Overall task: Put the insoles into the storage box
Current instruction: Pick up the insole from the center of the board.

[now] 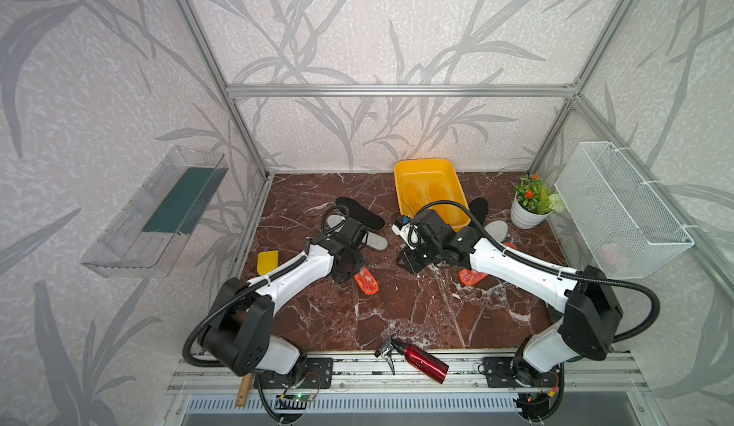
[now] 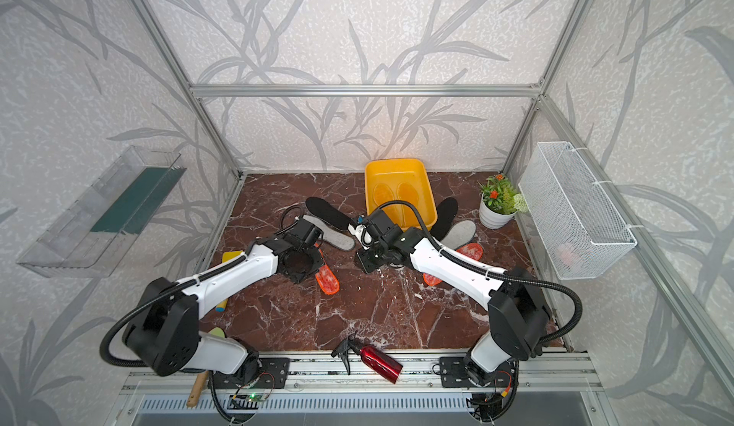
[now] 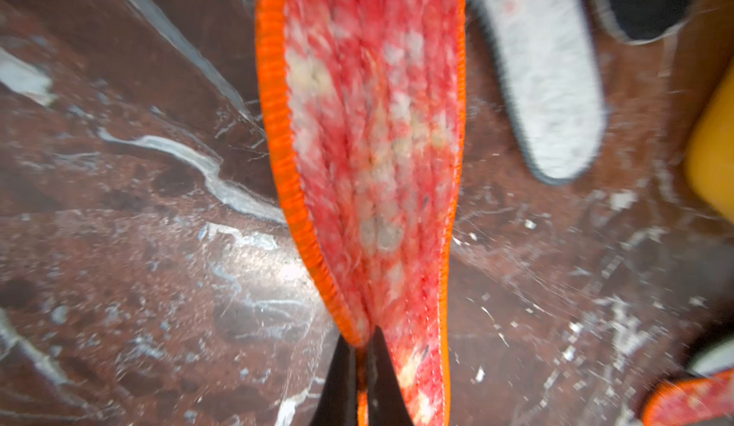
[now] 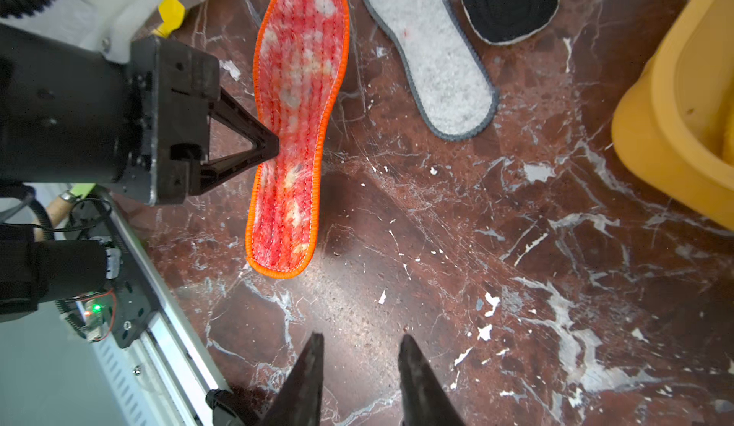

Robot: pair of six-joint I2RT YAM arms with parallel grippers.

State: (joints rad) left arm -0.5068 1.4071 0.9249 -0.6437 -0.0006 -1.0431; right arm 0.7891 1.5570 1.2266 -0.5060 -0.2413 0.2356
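The red-orange insole point(image 4: 298, 126) is clamped at one edge in the left gripper point(image 3: 359, 348), well apart from the storage box point(image 1: 423, 161). I'd lift it clear over the box's rim before letting go. It's fuzzy, mottled, creasing at the pinch. Right gripper point(image 4: 360, 338), nearer the box, hangs parted, empty.

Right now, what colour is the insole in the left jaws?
Insole: mottled red-white, orange edge; right wrist view shows it best.

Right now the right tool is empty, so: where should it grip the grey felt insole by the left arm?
Probably the grey felt insole by its clear rounded end, edge pinched from above: it lies flat, its other end under the left arm.
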